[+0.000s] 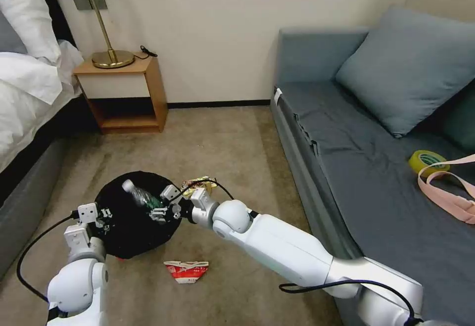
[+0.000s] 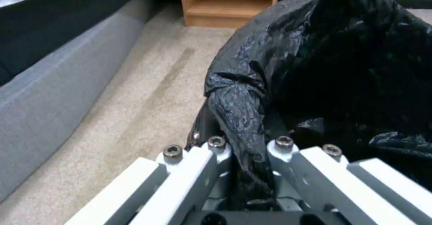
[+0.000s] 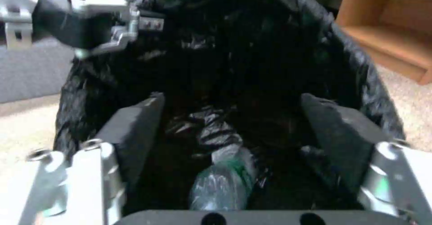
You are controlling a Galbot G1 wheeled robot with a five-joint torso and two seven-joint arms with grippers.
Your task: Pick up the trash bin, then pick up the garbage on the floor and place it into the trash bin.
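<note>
Glossy white arms with rounded joints, black cables looping beside them, silver-grey grippers, dark screws behind the jaws, black pads (image 3: 130, 130) lining them

One trash bin (image 1: 129, 217) with one clear plastic bottle (image 1: 138, 195) dropping into it. Garbage outside it: one crushed carton (image 1: 186, 270) at lower middle and one gold snack wrapper (image 1: 197, 185) by the bin's rim. Also one lamp (image 1: 101, 14), one nightstand (image 1: 126, 93), one tape roll (image 1: 428, 161).

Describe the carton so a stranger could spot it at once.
On the floor between bed and sofa, find the black-lined bin. The carton lies flat just beside it, nearer the robot. It is crushed, red and white, unlike the gold wrapper beyond the bin.
</note>
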